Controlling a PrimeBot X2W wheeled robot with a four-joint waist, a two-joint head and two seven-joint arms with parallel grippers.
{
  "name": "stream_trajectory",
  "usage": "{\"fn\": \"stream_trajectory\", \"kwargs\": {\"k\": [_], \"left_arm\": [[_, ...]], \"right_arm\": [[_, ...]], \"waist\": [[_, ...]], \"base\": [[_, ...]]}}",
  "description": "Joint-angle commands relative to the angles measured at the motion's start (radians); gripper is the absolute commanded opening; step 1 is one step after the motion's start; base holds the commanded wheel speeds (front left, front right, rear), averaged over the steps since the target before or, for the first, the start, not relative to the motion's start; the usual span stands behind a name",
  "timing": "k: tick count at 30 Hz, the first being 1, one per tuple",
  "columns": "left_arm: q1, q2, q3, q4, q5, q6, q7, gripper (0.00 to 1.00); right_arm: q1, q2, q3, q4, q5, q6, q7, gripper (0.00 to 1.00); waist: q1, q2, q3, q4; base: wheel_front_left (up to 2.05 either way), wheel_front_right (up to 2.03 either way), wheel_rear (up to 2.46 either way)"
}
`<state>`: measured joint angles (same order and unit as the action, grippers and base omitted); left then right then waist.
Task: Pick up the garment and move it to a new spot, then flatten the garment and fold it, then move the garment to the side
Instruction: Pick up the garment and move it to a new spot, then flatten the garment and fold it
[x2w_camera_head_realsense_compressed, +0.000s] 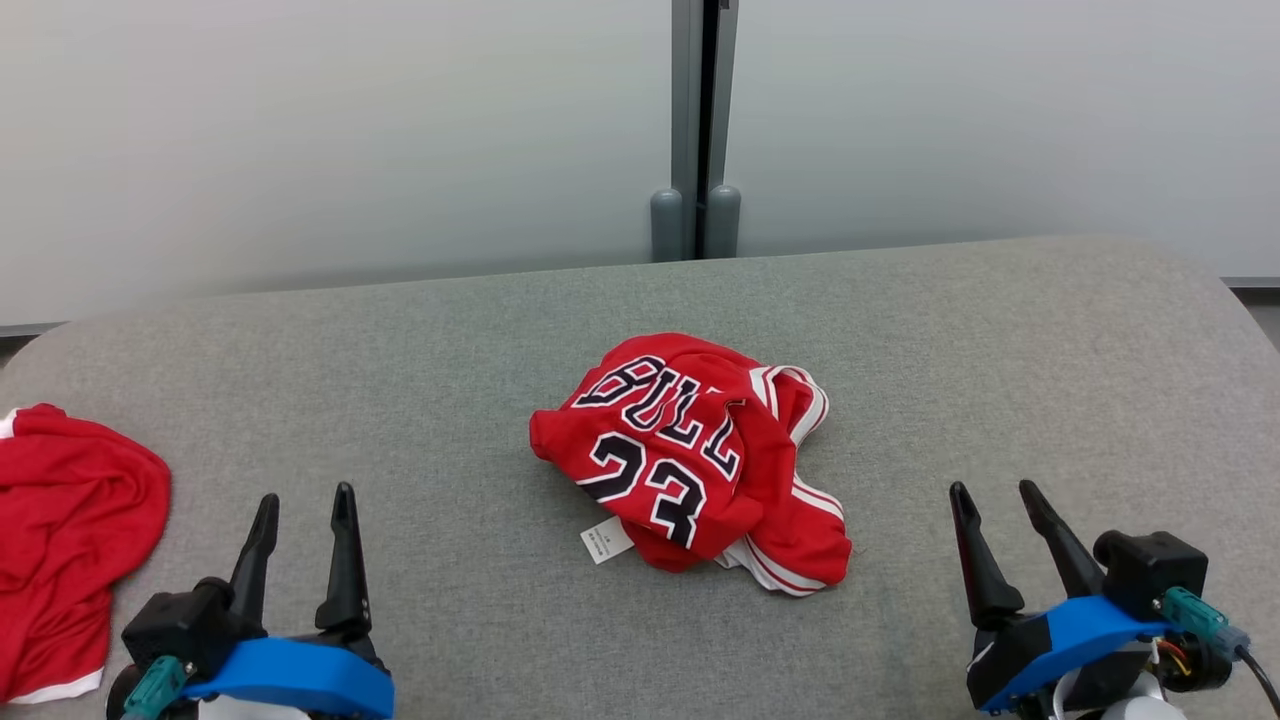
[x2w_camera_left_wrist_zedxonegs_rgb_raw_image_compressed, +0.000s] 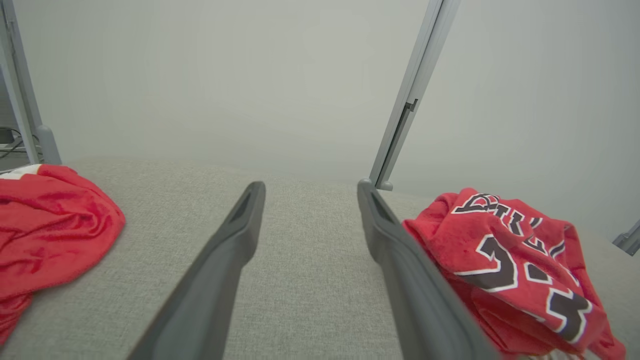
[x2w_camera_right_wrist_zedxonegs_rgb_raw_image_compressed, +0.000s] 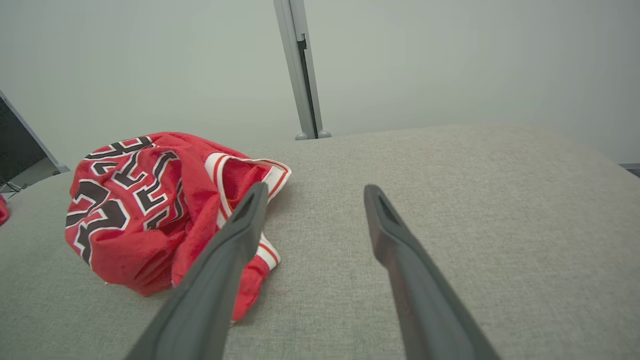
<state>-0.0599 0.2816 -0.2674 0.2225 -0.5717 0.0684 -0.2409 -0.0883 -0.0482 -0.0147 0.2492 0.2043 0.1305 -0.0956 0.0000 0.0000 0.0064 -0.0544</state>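
A crumpled red jersey with black-and-white lettering and the number 23 lies bunched in the middle of the grey table; a white tag sticks out at its near left. The same jersey sits right of the left fingers in the left wrist view, and the jersey lies left of the right fingers in the right wrist view. My left gripper stands open near the front left, apart from the garment. My right gripper is open at the front right, holding nothing.
A second red garment with white trim lies at the table's left edge, also in the left wrist view. A pale wall with a grey vertical post stands behind the table. The table's corners are rounded.
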Motion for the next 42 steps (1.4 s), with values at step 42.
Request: {"fn": "stream_trajectory", "kwargs": {"k": [42], "left_arm": [[-0.036,0.024,-0.039,-0.086,0.037,0.028,0.026,1.0]], "right_arm": [[-0.28,-0.003,0.108,0.391,0.068,0.001,0.311,1.0]], "waist": [[0.0,0.0,0.121,0.079]], "base": [[0.0,0.0,0.0]]}}
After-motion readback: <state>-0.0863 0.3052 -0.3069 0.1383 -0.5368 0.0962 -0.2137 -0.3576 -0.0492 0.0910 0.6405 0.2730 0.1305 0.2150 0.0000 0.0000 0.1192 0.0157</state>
